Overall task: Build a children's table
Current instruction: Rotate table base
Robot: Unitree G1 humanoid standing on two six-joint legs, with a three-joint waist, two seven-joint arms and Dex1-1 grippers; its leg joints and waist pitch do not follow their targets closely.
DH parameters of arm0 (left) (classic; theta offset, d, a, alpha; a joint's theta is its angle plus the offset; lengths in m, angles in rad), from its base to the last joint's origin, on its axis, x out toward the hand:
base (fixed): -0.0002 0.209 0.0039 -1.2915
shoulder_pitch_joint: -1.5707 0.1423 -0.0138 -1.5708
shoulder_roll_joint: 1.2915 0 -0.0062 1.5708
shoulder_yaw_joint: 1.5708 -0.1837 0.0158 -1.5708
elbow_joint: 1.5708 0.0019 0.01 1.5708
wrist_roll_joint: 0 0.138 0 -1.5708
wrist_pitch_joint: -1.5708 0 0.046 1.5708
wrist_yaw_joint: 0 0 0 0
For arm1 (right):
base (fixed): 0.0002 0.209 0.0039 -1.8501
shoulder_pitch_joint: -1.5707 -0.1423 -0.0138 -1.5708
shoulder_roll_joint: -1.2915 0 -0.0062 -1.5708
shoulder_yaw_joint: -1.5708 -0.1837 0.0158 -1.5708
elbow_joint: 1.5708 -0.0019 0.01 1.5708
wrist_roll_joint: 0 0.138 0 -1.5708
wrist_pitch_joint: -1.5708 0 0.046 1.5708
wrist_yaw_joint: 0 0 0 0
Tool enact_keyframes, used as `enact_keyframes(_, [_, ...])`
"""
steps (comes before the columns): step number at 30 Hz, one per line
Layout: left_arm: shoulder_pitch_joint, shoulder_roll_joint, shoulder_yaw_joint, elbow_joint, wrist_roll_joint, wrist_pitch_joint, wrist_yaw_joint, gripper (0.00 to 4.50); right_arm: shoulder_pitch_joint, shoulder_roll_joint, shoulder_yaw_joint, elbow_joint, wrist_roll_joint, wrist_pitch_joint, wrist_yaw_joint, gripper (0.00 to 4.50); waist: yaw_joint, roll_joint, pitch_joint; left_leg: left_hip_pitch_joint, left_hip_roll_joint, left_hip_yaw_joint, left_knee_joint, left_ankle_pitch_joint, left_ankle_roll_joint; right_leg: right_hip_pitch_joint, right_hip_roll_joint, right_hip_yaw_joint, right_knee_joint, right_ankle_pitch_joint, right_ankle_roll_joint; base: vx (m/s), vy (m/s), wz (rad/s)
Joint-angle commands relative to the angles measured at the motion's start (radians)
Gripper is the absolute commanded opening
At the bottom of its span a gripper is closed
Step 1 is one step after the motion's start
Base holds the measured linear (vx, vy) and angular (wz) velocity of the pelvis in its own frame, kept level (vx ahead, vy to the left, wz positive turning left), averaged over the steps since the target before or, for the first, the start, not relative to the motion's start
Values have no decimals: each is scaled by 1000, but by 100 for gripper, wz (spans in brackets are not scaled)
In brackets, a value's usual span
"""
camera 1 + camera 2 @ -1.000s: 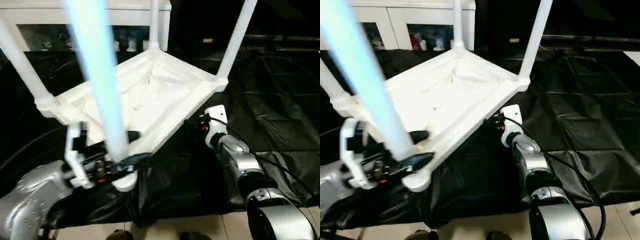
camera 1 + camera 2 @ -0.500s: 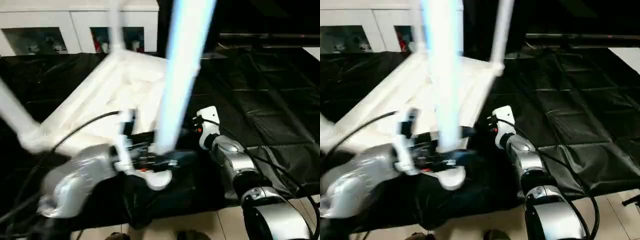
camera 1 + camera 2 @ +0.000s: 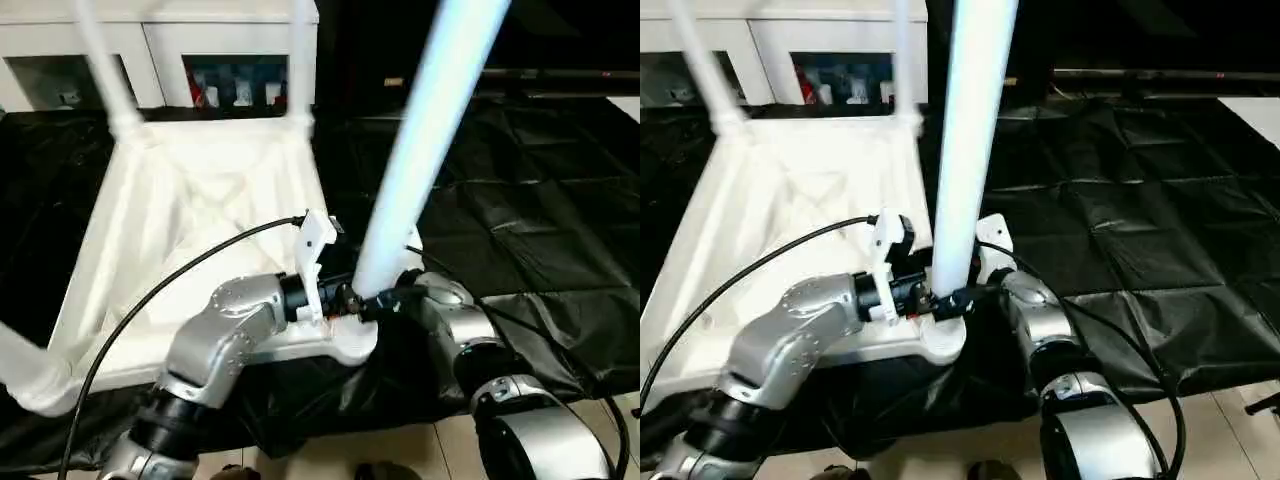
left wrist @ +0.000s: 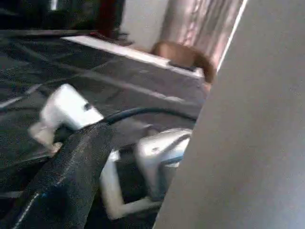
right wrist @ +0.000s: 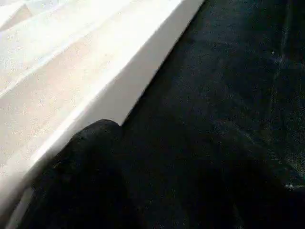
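The children's table point(image 3: 190, 215) lay upside down on the big black-cloth-draped table point(image 3: 540, 200), ribbed underside facing up, its legs rising from the corner sockets. The leg nearest the robot point(image 3: 415, 170) stood in the near corner socket point(image 3: 345, 345), its long axis running steeply upward and leaning away to the right. The left gripper point(image 3: 935, 300) was clasped around the base of that leg just above the socket, one dark finger point(image 4: 62, 181) showing beside the pale tube in the left wrist view. The right gripper point(image 3: 400, 290) sat just beside the same corner on the other side, against the tabletop's edge (its fingertips were hidden behind the leg, so whether it gripped anything could not be told; its jaws stood fairly wide). Both arms converged on this one corner, the left being the one actually on the leg. Any seating push would probably have to run down along the leg's axis into the socket.
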Motion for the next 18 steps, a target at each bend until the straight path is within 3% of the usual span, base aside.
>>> enact_keyframes(1, [-3,18,-6,33,44,-27,5,446,1,-32,-12,-31,10,-15,25,368,11,15,-97,25,46,-26,-68,-262,15,50,-43,30,-63,-234,-254,0,0,0])
enact_keyframes(4, [5,45,-7,36,48,-38,-28,446,14,-74,-28,-71,22,-13,62,368,19,16,-96,25,46,-26,-69,-279,10,51,-41,29,-64,-252,-245,0,0,0])
enact_keyframes(5, [10,70,-12,38,50,-40,-58,446,28,-101,-28,-100,27,-9,98,368,26,27,-96,30,46,-27,-69,-287,3,48,-42,29,-64,-259,-242,0,0,0])
enact_keyframes(6, [10,70,-12,38,50,-40,-58,446,28,-101,-28,-100,27,-9,98,368,27,22,-95,30,45,-25,-70,-292,3,47,-38,28,-67,-262,-238,0,0,0])
enact_keyframes(7, [15,118,-25,43,61,-40,-111,446,60,-147,-17,-159,29,1,166,368,30,33,-96,28,43,-29,-70,-295,0,50,-39,28,-62,-260,-236,0,0,0])
enact_keyframes(8, [17,156,-38,40,70,-32,-145,446,87,-180,-3,-206,28,10,215,368,33,33,-95,30,42,-28,-70,-314,4,49,-36,28,-68,-279,-219,0,0,0])
enact_keyframes(10, [19,194,-51,35,80,-23,-178,418,117,-214,9,-256,29,22,264,368,31,31,-97,30,41,-27,-70,-321,8,49,-36,28,-71,-297,-212,0,0,0])
enact_keyframes(11, [20,244,-65,23,90,-10,-220,411,158,-262,18,-327,39,45,326,368,32,42,-98,29,38,-28,-69,-323,5,50,-38,28,-73,-322,-214,0,0,0])
enact_keyframes(12, [18,278,-79,16,106,-2,-241,411,187,-295,21,-379,51,64,367,368,37,45,-99,33,39,-28,-69,-327,7,48,-36,27,-76,-330,-206,0,0,0])
enact_keyframes(14, [15,335,-104,11,148,-6,-264,385,239,-356,24,-476,74,106,433,368,39,49,-99,30,41,-31,-72,-333,12,49,-35,26,-75,-347,-197,0,0,0])
enact_keyframes(18, [12,357,-106,24,191,-27,-244,353,296,-424,24,-603,110,164,500,368,36,50,-93,32,39,-34,-72,-383,3,43,-36,24,-90,-474,-162,0,0,0])
